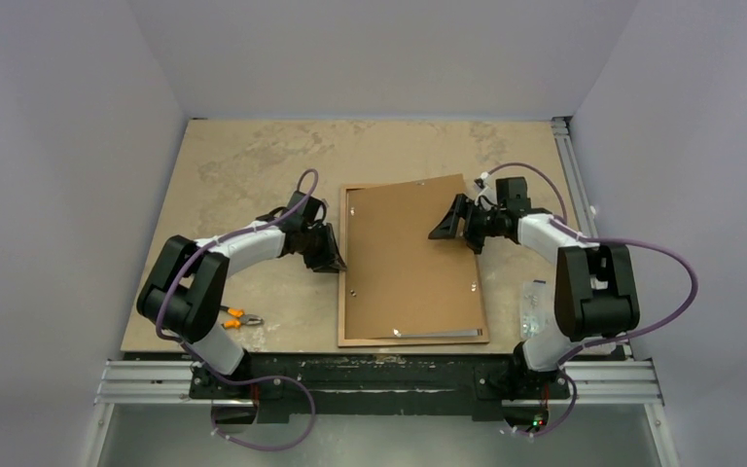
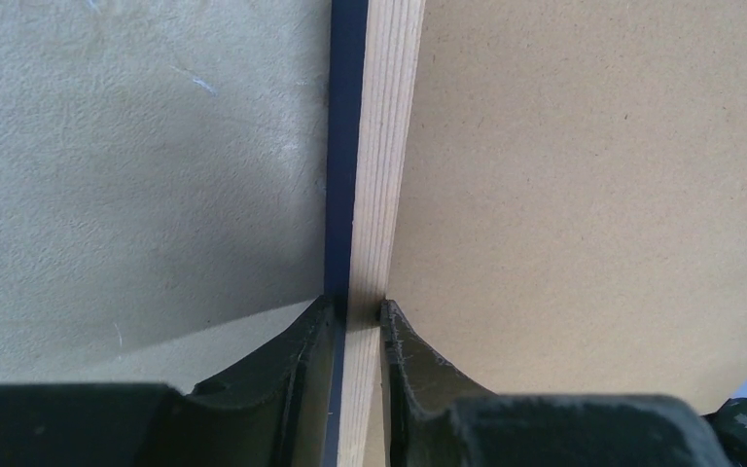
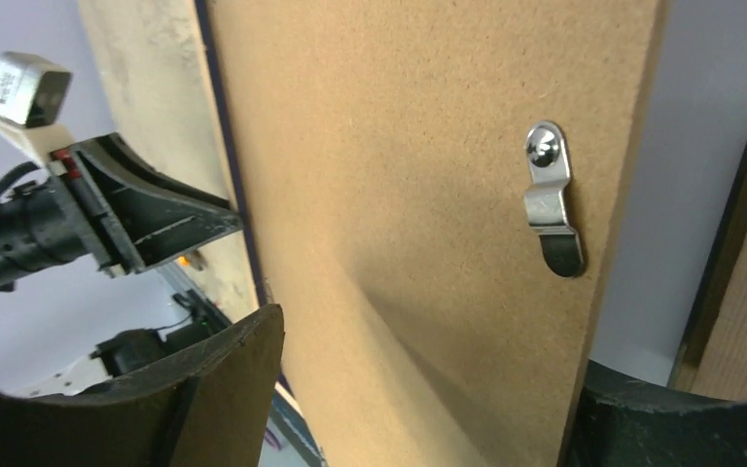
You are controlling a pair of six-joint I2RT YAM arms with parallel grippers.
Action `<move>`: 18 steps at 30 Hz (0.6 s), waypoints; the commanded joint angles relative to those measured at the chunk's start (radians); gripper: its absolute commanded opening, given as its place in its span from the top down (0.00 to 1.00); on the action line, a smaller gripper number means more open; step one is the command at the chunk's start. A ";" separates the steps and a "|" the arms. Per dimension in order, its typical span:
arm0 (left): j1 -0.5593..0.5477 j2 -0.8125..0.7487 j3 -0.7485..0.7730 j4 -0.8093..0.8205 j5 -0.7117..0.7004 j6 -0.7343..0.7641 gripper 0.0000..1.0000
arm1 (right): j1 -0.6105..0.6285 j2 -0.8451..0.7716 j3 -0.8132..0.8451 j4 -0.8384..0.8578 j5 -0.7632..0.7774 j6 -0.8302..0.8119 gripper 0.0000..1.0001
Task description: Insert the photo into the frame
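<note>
- The left gripper (image 2: 356,305) is closed on the left rail of the frame (image 2: 372,146), with 1 finger on the blue outer side and 1 on the inner wood side.
- The right gripper (image 1: 455,226) has its jaws spread wide, with the right edge of the backing board (image 1: 409,263) between them. Whether either finger bears on the board cannot be told.
- The frame lies back-up on the table (image 1: 253,165) with the board askew on top of it. Several turn clips show near the board's edge.
- The photo is not visible in any view. A pale strip shows between the board and the bottom rail; whether it is pane or print back cannot be told.
- Risk 1: the board is skewed against the rails. Pressed down as it lies, it would likely ride on a rail instead of seating.
- Risk 2: with jaws this wide, the board may slip and drop, shifting anything beneath it.
- Risk 3: a pull on the board may drag the frame. The left grip is the only restraint.
- Risk 4: a clip may catch on a rail.
</note>
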 commanded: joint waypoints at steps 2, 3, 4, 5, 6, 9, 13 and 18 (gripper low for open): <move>0.004 0.016 0.012 0.000 -0.047 0.040 0.79 | 0.067 -0.005 0.095 -0.115 0.132 -0.090 0.29; 0.003 0.017 0.013 0.001 -0.044 0.041 0.79 | 0.082 0.004 0.108 -0.124 0.143 -0.097 0.28; 0.003 0.016 0.012 -0.001 -0.042 0.043 0.79 | 0.096 0.015 0.119 -0.131 0.151 -0.100 0.28; 0.003 0.017 0.011 -0.002 -0.043 0.042 0.79 | 0.109 0.027 0.128 -0.137 0.160 -0.103 0.27; 0.003 0.018 0.011 -0.003 -0.045 0.044 0.79 | 0.124 0.035 0.140 -0.152 0.175 -0.107 0.27; 0.004 0.015 0.011 -0.006 -0.047 0.044 0.79 | 0.144 0.042 0.159 -0.183 0.242 -0.113 0.26; 0.003 0.012 0.011 -0.008 -0.046 0.045 0.79 | 0.149 0.032 0.177 -0.239 0.320 -0.124 0.25; 0.003 0.009 0.014 -0.018 -0.054 0.051 0.79 | 0.159 0.016 0.208 -0.307 0.420 -0.144 0.24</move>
